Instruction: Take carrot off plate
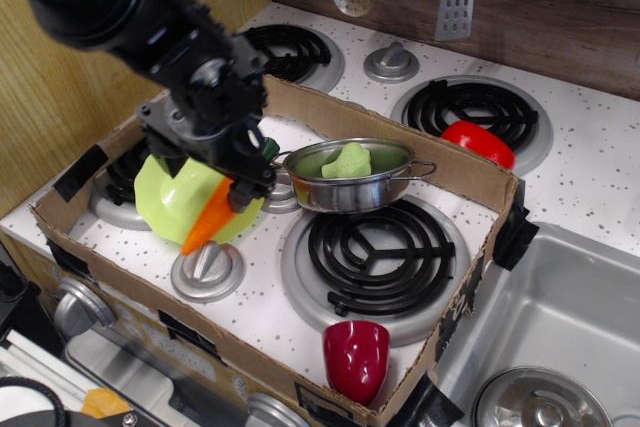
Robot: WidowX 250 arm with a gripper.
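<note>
The orange carrot [206,224] lies slanted on the right side of the lime-green plate [160,199]. Its tip hangs over the plate's front rim and its dark green stem [269,150] points toward the pan. My gripper [205,175] is down over the carrot's upper half, with the jaws spread, one finger on each side of it. It covers much of the carrot and the plate. I cannot tell whether the fingers touch the carrot.
A steel pan [352,189] holding a green toy stands just right of the plate. A red cup [357,357] sits at the box's front, and a red pepper [478,142] lies on the back right burner. Cardboard walls [420,147] ring the stove. A knob [207,269] is below the plate.
</note>
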